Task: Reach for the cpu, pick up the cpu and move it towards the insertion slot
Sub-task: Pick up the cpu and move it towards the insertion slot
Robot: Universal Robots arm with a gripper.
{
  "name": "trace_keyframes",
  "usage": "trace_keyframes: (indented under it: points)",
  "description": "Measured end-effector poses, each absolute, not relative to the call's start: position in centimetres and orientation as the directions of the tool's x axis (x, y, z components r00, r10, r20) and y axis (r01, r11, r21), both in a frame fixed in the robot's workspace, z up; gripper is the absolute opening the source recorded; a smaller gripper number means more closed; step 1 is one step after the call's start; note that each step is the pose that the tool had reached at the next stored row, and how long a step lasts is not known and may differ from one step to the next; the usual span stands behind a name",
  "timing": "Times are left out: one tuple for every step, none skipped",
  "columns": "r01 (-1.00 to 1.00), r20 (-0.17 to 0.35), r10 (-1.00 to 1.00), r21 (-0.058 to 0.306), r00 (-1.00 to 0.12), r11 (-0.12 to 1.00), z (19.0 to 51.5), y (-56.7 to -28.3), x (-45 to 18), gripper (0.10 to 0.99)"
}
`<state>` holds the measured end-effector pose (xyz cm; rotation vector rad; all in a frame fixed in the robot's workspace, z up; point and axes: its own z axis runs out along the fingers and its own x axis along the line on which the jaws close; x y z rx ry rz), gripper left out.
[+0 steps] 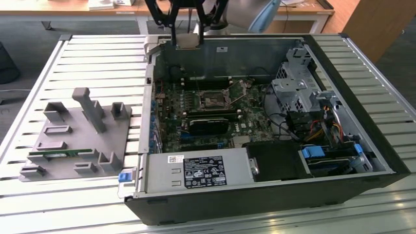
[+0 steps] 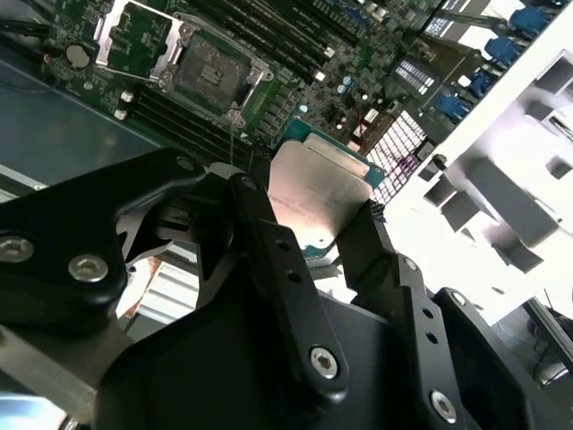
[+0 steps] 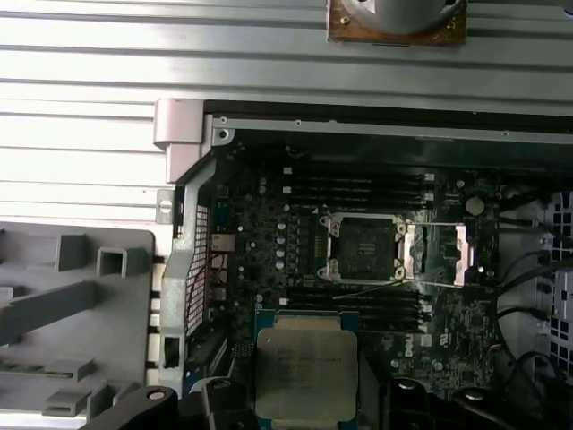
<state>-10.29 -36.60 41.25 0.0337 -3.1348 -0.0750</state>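
Note:
My gripper [image 1: 187, 40] hangs above the far wall of the open computer case, shut on the cpu [image 1: 187, 41], a flat square chip with a silvery top. Both wrist views show the cpu [image 2: 315, 188] [image 3: 305, 372] clamped by its edges between the black fingers [image 2: 264, 224]. The insertion slot [image 1: 211, 98], a square socket with a metal frame and dark centre, lies on the motherboard below and nearer the camera. In both wrist views the slot [image 2: 210, 72] [image 3: 367, 245] is uncovered, and its metal lid [image 3: 443, 255] is folded open beside it.
The case [image 1: 364, 83] lies open on a slatted metal table [image 1: 97, 53]. Inside it are a black block [image 1: 208, 125], a power supply [image 1: 198, 171], a drive cage [image 1: 295, 90] and loose cables. A grey fixture [image 1: 71, 141] holding a green memory stick [image 1: 62, 155] stands on the exterior view's left.

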Motion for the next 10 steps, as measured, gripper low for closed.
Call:
trace_keyframes:
  points:
    - [-0.021, 0.005, -0.022, 0.048, -1.000, 0.999, 41.2, -36.4, -10.2, 0.545]
    - [-0.022, 0.005, -0.022, 0.048, -1.000, 0.999, 41.2, -36.2, -10.0, 0.545]
    - [-0.022, 0.005, -0.022, 0.048, -1.000, 0.999, 41.2, -36.1, -9.8, 0.545]
    - [-0.021, 0.005, -0.022, 0.048, -1.000, 0.999, 41.2, -36.0, -9.5, 0.545]
    - [-0.021, 0.005, -0.022, 0.048, -1.000, 0.999, 41.2, -35.8, -9.3, 0.545]
    - [-0.021, 0.005, -0.022, 0.048, -1.000, 0.999, 41.2, -35.7, -9.0, 0.545]
    - [-0.021, 0.005, -0.022, 0.048, -1.000, 0.999, 41.2, -35.6, -8.8, 0.545]
    - [-0.021, 0.005, -0.022, 0.048, -1.000, 0.999, 41.1, -35.5, -8.5, 0.545]
    - [-0.021, 0.005, -0.022, 0.048, -1.000, 0.999, 41.1, -35.4, -8.3, 0.545]
    - [-0.021, 0.005, -0.022, 0.048, -1.000, 0.999, 41.1, -35.2, -8.0, 0.545]
